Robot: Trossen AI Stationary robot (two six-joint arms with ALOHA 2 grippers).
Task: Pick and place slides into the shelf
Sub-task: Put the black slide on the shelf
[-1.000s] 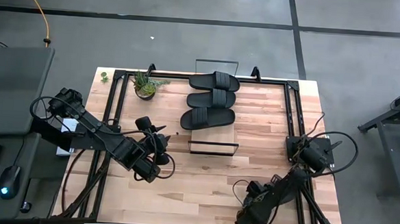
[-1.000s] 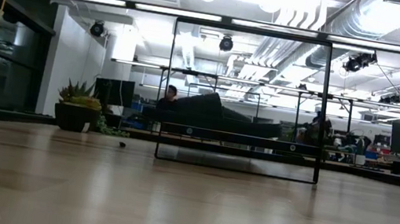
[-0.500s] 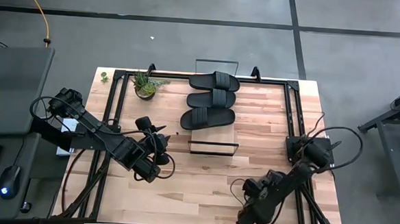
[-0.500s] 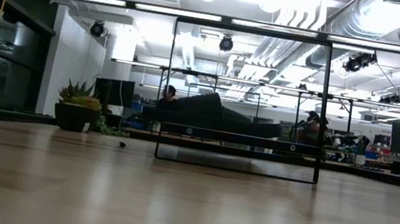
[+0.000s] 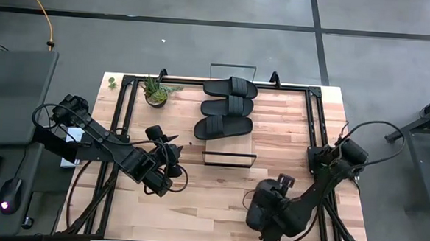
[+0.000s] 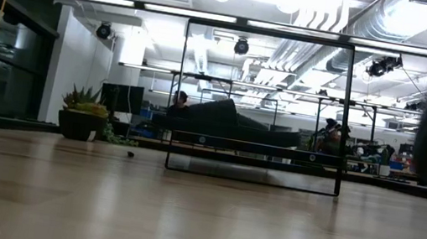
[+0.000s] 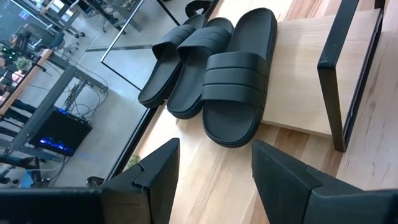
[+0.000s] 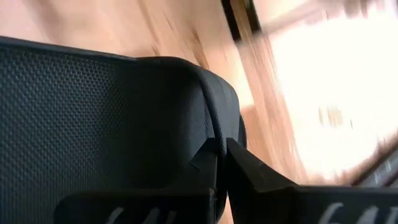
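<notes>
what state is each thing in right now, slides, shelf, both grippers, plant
three slides: lying strap up, side by side on the shelf
fourth slide: pinched by the right gripper near the table's front edge
shelf: on the table, front part bare
left gripper: open, empty, aimed at the shelf
right gripper: shut on the fourth slide's edge
potted plant: upright at the table's back left

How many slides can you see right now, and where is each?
4. Three slides lie side by side on the shelf. The fourth slide is held in the right pincer, near the table's front edge.
</notes>
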